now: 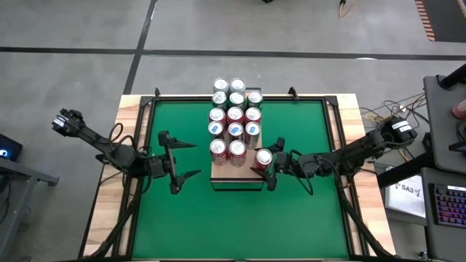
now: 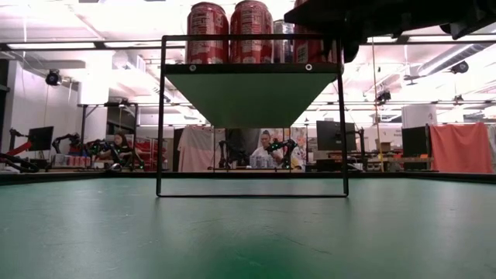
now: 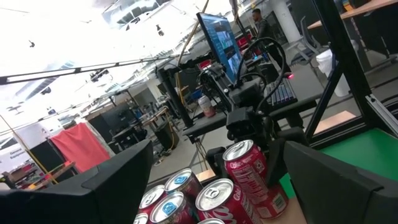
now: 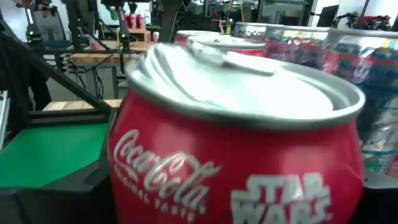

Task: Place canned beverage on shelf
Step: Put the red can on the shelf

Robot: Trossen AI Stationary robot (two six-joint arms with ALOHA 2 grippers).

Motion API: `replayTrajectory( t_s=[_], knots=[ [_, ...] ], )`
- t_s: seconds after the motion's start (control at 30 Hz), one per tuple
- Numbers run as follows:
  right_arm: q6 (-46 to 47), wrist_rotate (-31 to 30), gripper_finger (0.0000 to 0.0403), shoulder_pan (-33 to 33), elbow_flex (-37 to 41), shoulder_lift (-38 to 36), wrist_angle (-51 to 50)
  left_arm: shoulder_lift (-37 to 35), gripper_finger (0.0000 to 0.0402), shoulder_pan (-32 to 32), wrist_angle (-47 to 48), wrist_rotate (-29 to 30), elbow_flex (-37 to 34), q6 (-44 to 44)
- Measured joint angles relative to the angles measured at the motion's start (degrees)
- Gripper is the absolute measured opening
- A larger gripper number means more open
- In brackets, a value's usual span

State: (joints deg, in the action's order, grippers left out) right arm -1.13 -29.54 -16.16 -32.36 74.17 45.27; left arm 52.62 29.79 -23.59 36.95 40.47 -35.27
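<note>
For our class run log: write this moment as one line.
right gripper: around red can on shelf | left gripper: open, waiting beside shelf

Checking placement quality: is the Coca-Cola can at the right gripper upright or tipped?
Upright. The Coca-Cola can shows its round silver top squarely from above on the shelf; the low view shows its side vertical.

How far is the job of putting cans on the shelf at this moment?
Done: about a dozen cans stand on the shelf. In hand: the right end effector is around another red can at the shelf's right end. Still to do: letting go and pulling back. The left end effector waits open beside the shelf.
</note>
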Motion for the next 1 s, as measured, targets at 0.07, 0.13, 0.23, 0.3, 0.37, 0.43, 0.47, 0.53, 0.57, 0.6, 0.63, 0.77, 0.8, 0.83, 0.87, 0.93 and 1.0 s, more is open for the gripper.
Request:
replayTrajectory(
  t_s=[0.07, 0.13, 0.23, 0.3, 0.37, 0.43, 0.47, 0.53, 0.57, 0.6, 0.63, 0.77, 0.8, 0.83, 0.87, 0.93, 1.0],
  knots=[
    [-0.49, 0.02, 0.0326, 0.08, 0.0, 0.0, 0.94, 0.02, 0.0346, -0.01, 0.0, 0.0, 0.0, -0.02],
    [-1.04, 0.03, 0.0326, 0.08, -0.02, 0.0, 1.33, 0.01, 0.0346, 0.0, -0.04, 0.0, 0.0, -0.02],
    [-1.02, 1.28, 0.0326, 0.09, -0.02, 0.0, 1.48, 0.0, 0.0346, 0.01, -0.17, 0.0, 0.0, -0.15],
    [-1.03, 2.04, 0.0326, 0.15, -0.02, 0.0, 1.77, 0.0, 0.0346, 0.01, -0.43, 0.0, 0.0, -0.26],
    [-1.03, 2.31, 0.0326, 0.15, -0.02, 0.0, 1.79, 0.0, 0.0346, 0.0, -0.46, 0.0, 0.0, -0.26],
    [-1.03, 2.47, 0.0326, 0.19, -0.02, 0.0, 1.77, 0.01, 0.0346, 0.0, -0.46, 0.0, 0.0, -0.26],
    [-1.03, 2.47, 0.0326, 0.19, -0.02, 0.0, 1.77, 0.0, 0.0346, -0.01, -0.46, 0.0, 0.0, -0.26],
    [-1.08, 2.47, 0.0326, 0.19, -0.01, 0.0, 1.77, 0.0, 0.0346, 0.01, -0.46, 0.0, 0.0, -0.26],
    [-1.33, 2.47, 0.0326, 0.19, -0.02, -0.01, 1.77, 0.01, 0.0346, -0.01, -0.46, 0.0, 0.0, -0.26],
    [-1.47, 2.46, 0.0326, 0.19, -0.02, -0.09, 1.76, 0.0, 0.0346, -0.01, -0.46, 0.0, 0.0, -0.26],
    [-1.52, 2.47, 0.0326, 0.19, -0.02, -0.14, 1.74, 0.02, 0.0346, -0.01, -0.48, 0.0, 0.0, -0.26],
    [-1.86, 2.49, 0.0326, 0.19, -0.02, -0.86, 1.77, 0.01, 0.0346, 0.0, -0.5, 0.01, 0.0, -0.26],
    [-1.92, 2.47, 0.0326, 0.19, -0.02, -1.09, 1.71, 0.01, 0.0346, 0.0, -0.49, 0.01, 0.0, -0.26],
    [-1.92, 2.52, 0.0326, 0.19, -0.02, -1.34, 1.62, 0.0, 0.0346, 0.0, -0.48, 0.01, 0.0, -0.26],
    [-1.96, 2.5, 0.0326, 0.19, -0.02, -1.52, 1.6, 0.0, 0.0346, -0.01, -0.49, 0.02, 0.0, -0.26],
    [-2.53, 2.52, 0.0326, 0.19, -0.02, -1.97, 1.53, 0.0, 0.0346, 0.01, -0.48, 0.0, 0.0, -0.26],
    [-2.76, 2.53, 0.0326, 0.19, -0.02, -2.5, 1.51, 0.0, 0.0346, -0.01, -0.49, 0.02, 0.0, -0.37]
  ],
)
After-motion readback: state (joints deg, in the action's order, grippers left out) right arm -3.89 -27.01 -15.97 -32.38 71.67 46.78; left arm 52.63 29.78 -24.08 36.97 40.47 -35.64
